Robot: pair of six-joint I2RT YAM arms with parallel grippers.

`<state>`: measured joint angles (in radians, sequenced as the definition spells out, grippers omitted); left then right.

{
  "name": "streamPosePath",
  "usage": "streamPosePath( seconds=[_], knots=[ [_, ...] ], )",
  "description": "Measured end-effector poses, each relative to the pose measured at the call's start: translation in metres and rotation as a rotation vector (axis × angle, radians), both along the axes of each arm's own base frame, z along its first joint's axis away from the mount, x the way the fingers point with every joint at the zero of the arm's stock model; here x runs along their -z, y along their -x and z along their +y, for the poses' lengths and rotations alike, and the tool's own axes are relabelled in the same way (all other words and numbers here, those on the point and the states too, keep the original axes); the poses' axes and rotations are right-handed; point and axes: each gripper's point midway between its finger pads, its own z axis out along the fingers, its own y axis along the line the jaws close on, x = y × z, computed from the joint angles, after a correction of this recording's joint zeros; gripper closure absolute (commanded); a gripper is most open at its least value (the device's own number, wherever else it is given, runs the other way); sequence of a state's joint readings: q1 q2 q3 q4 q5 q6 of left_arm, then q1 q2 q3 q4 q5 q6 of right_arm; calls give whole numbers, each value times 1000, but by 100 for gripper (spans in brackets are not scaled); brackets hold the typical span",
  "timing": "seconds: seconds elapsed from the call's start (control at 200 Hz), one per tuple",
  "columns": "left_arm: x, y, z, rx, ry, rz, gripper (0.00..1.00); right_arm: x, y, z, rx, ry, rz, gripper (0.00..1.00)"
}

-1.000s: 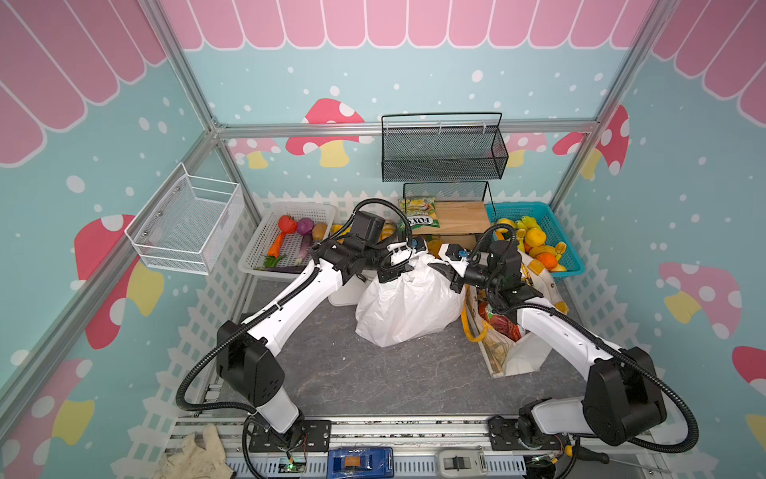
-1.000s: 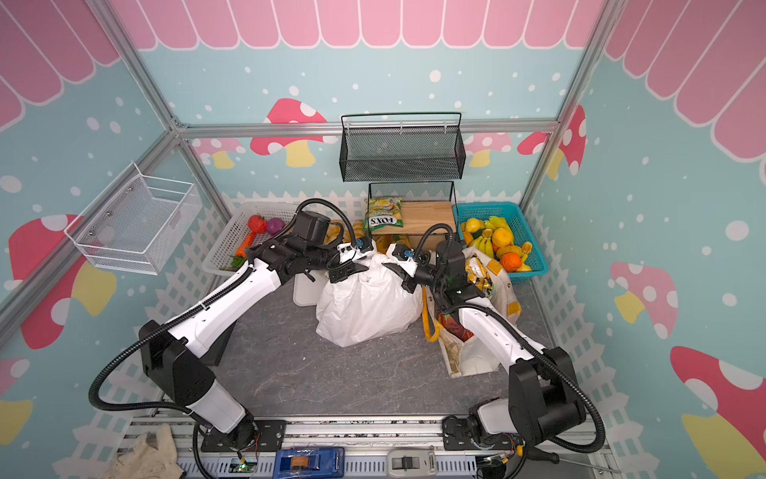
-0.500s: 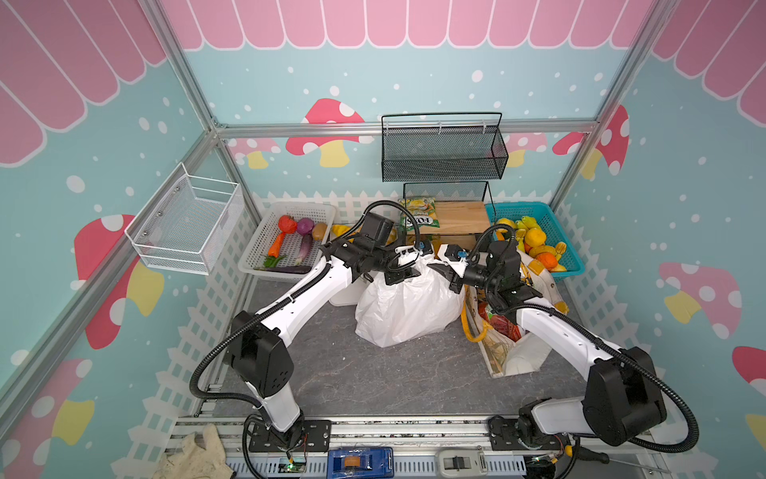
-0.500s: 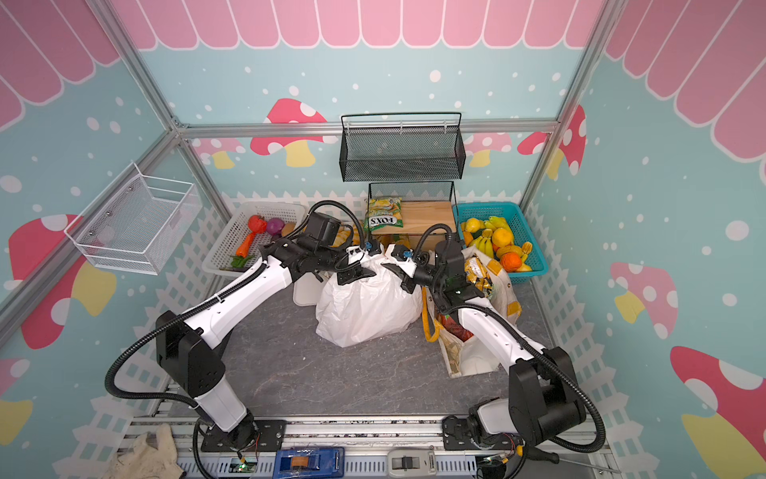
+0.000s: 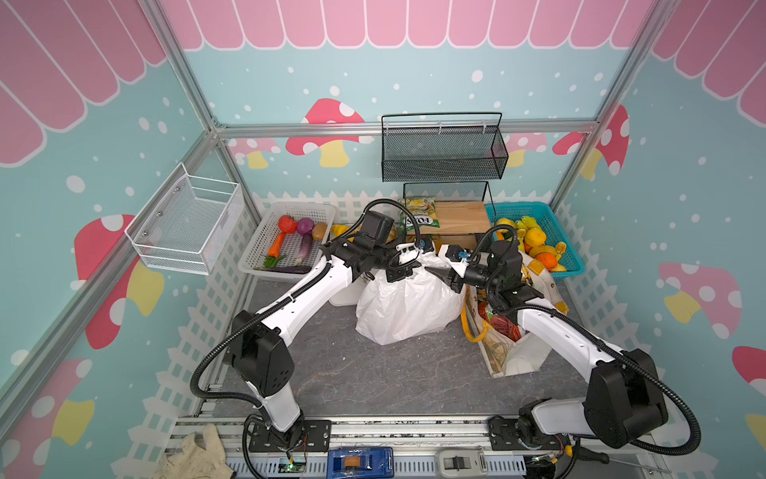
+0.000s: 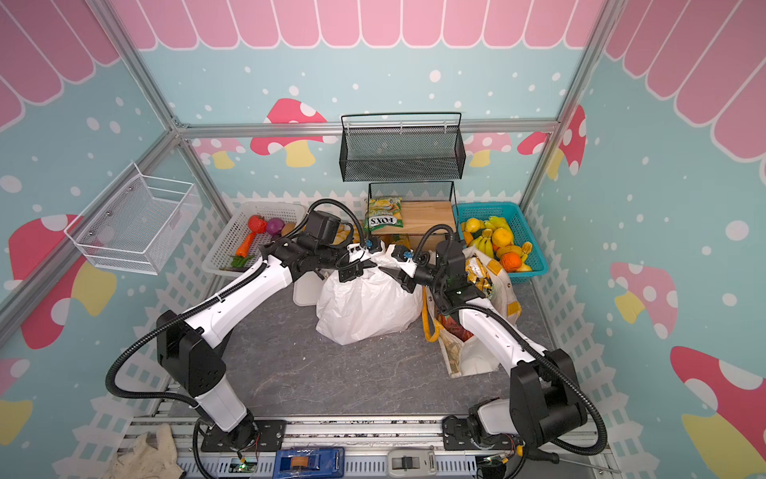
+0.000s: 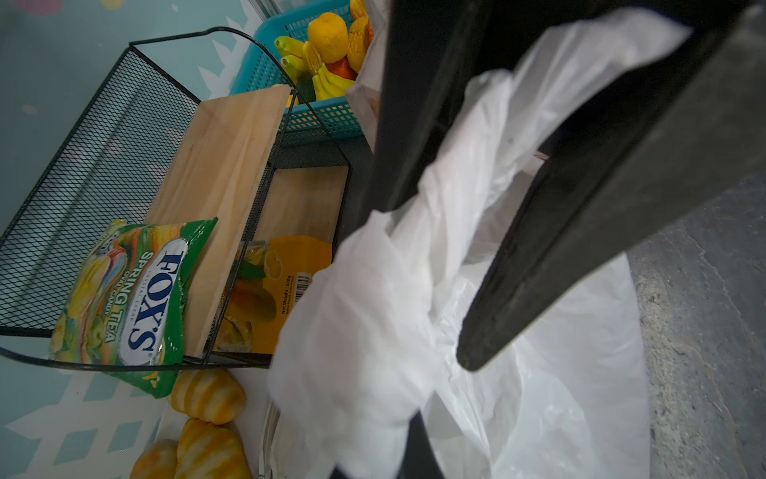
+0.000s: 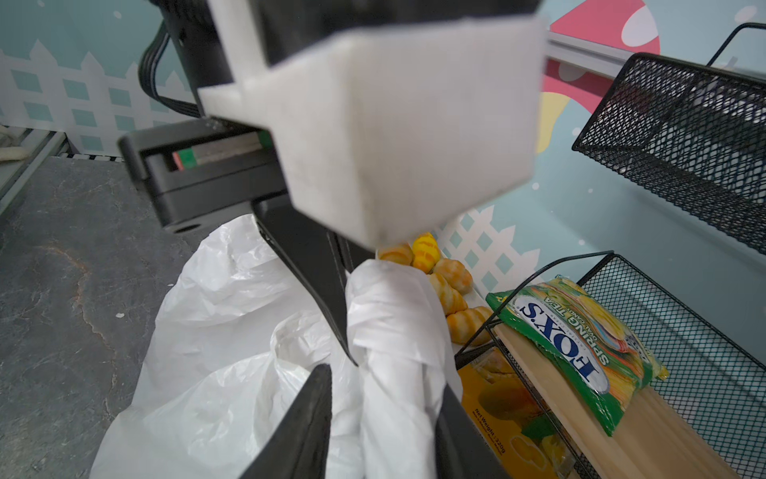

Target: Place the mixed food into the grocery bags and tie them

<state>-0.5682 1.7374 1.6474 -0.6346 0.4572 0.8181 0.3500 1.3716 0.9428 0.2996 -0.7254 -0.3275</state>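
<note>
Handle [image 7: 468,174] of white bag [image 5: 404,307] in left claw [image 5: 400,273].

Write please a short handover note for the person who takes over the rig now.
Left gripper: shut on a handle of the white plastic bag.
Right gripper: jaws apart, the twisted handle between them.
The bag stands mid-table, bulging; the tote beside it holds a red packet.
Done: packets in tote.
Left: finish the knot, tie the tote.
</note>
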Motion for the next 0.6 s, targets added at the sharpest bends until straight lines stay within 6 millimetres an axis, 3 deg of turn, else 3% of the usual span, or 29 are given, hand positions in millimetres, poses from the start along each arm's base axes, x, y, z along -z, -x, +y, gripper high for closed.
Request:
streamPosePath(
  seconds=[0.285,0.51,0.6],
  knots=[
    [7,4,-1,13,-9,9,98,17,-8,1,9,21,28,61],
    [7,3,-1,7,-8,13,97,20,-11,2,14,31,20,87],
    [7,2,0,-2,-6,16,92,21,-11,2,16,33,25,95]
  ],
)
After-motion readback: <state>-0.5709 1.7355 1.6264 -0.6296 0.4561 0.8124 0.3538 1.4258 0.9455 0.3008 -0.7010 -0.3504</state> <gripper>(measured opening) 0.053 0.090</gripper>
